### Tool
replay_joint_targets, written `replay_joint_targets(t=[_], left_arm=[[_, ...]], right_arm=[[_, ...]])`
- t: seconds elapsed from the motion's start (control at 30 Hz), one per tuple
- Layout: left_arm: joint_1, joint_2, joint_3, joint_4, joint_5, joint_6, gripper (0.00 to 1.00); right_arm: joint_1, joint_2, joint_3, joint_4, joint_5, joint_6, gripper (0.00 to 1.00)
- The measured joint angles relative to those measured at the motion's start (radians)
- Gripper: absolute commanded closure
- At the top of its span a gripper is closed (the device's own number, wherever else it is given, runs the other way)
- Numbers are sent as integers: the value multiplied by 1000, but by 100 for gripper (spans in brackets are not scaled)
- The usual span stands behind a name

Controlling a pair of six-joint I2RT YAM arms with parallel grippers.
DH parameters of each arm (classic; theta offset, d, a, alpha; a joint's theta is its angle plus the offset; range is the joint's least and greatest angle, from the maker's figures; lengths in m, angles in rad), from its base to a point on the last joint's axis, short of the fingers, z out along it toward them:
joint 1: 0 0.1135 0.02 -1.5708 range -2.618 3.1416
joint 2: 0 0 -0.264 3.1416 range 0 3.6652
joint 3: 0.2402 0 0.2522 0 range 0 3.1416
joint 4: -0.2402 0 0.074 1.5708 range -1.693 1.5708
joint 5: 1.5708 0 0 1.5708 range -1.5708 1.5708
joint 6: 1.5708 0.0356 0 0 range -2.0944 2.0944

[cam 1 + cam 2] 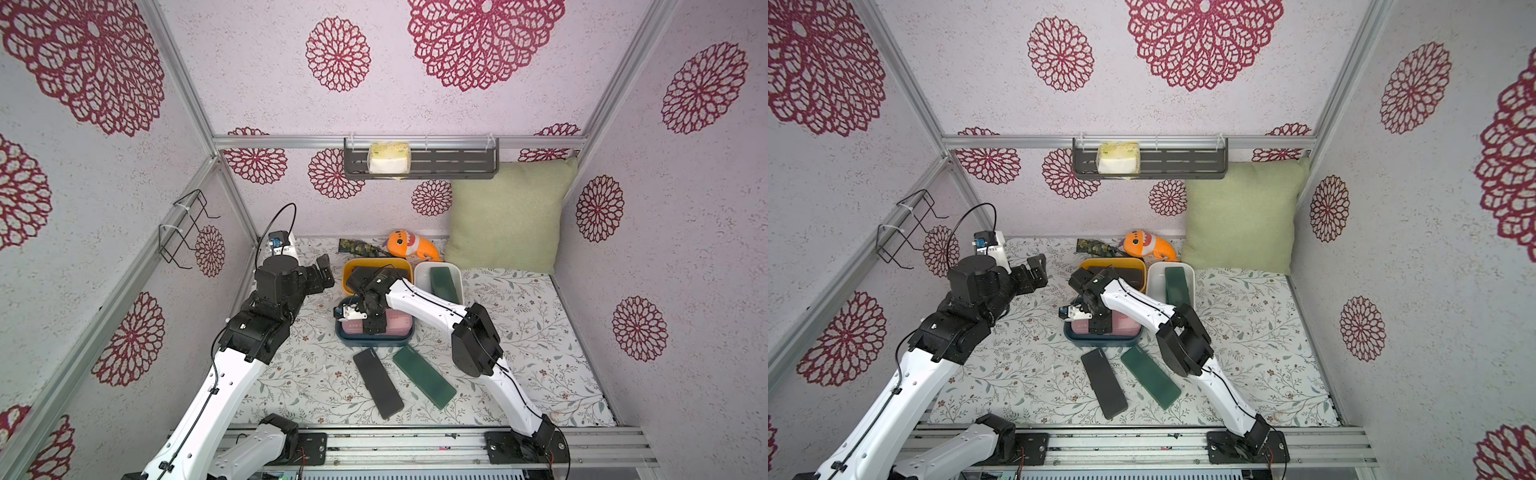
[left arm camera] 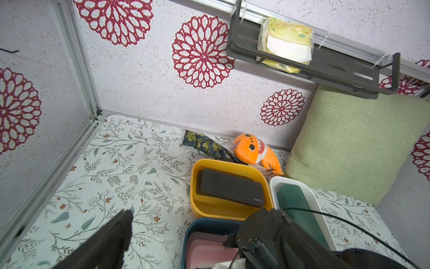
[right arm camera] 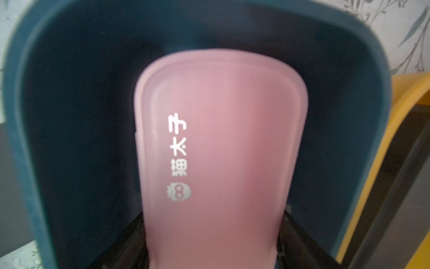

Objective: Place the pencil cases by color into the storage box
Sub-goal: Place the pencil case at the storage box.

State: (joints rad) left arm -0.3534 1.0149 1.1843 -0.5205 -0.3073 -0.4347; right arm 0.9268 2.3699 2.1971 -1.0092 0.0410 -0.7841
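**Pink case pinched across its width inside the blue tub**

The right gripper (image 1: 375, 329) was seen pinching a pink pencil case (image 3: 221, 139) across its narrow width, a finger against each long edge. The case was held low within the blue tub (image 3: 69, 116), above other pink cases (image 1: 399, 325) already lying there. The left gripper (image 1: 324, 270) was held empty with its jaws spread wide, beside the yellow tub (image 2: 197, 186), in which black cases (image 2: 230, 188) were stacked. One green case (image 1: 444, 282) lay in the white tub (image 1: 419, 272). A black case (image 1: 378, 382) and another green case (image 1: 424, 378) lay flat on the table (image 1: 540, 332), close together.

The cases were judged to be light, rigid shells with a smooth finish that could slip. A hold across the short side near the middle was judged safest against tipping.
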Motion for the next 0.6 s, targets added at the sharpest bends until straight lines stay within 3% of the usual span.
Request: replay_joint_targets(t=[0.13, 0.6], left_arm=[[0, 8, 0, -5, 0, 0, 3], [1, 18, 0, -25, 11, 0, 3]], right_arm=[[0, 5, 0, 1, 0, 3, 11], [8, 12, 61, -1, 1, 10, 1]])
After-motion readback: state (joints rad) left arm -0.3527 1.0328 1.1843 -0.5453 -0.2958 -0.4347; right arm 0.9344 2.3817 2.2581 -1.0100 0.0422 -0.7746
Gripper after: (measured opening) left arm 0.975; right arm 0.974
